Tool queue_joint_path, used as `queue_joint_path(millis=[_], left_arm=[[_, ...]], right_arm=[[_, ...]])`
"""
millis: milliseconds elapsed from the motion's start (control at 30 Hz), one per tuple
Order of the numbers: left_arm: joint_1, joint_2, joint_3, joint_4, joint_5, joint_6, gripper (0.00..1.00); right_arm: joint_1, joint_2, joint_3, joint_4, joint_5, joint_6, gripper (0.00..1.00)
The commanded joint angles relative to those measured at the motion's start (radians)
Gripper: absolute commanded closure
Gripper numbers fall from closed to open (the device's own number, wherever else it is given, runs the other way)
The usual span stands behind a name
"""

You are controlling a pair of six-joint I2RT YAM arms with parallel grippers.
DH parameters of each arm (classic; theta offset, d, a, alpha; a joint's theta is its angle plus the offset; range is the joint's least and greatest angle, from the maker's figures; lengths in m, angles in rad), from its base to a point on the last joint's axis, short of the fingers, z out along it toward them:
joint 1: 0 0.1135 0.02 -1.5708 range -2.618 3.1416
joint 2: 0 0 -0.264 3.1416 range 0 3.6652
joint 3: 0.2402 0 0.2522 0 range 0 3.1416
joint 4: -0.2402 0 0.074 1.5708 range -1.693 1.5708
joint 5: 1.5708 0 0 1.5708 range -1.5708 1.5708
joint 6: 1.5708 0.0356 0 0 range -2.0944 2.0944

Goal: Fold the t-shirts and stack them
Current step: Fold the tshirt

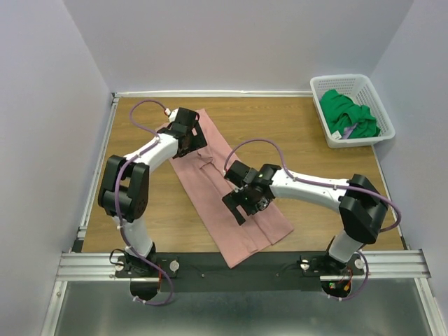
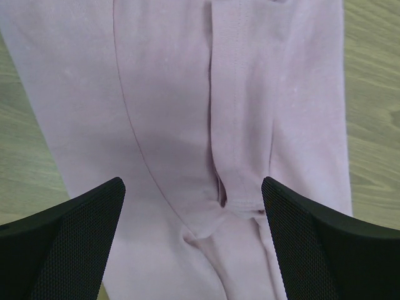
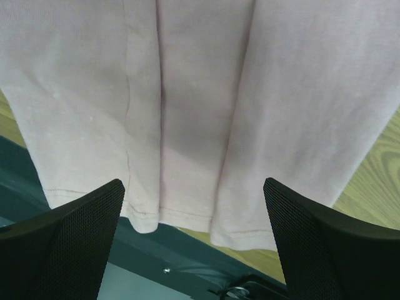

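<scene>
We find the table point(image 1: 301, 147) carrying one garment laid out and one held in reserve. The pink t-shirt point(image 1: 203, 199) lies flat as a long narrow strip, running diagonally from the far left toward the near middle, and its near end reaches the dark rail point(image 1: 210, 264) at the table's front edge. Both of its sides are turned inward along its length, which we judge to be the lengthwise folds already made, leaving the crosswise fold outstanding. The white basket point(image 1: 318, 82) sits at the far right corner, well apart from the strip, and holds the green t-shirt point(image 1: 346, 115) bunched inside, evidently parked there until the first garment is done. The left tool point(image 2: 192, 185) hangs over the far end of the strip with its fingers spread wide and nothing between them but cloth lying below. The right tool point(image 3: 194, 186) hangs over the near portion, above the hem point(image 3: 187, 215), likewise spread wide and empty. We judge this placement, one tool toward each end, as suited to taking one end and carrying it over to the other. The flaps leave a narrow gap between them near the strip's middle, and small puckers there may shift when the cloth is lifted.
</scene>
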Motion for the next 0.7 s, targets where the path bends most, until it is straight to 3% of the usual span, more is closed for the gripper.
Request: queue_joint_path(millis=[0, 400, 533, 667], left_arm=[[0.003, 0.057, 0.051, 0.037, -0.001, -0.017, 0.01], [-0.005, 0.273, 0.174, 0.005, 0.028, 0.032, 0.06], [-0.005, 0.381, 0.313, -0.072, -0.001, 0.081, 0.08], [-0.003, 0.518, 0.546, -0.156, -0.05, 0.123, 0.1]], right_arm=[[0.005, 0.039, -0.03, 0.051, -0.033, 0.007, 0.0], [0.016, 0.157, -0.021, 0.088, -0.112, 0.104, 0.0], [0.05, 0.212, 0.023, 0.104, -0.157, 0.141, 0.0], [0.085, 0.293, 0.085, 0.143, -0.212, 0.185, 0.0]])
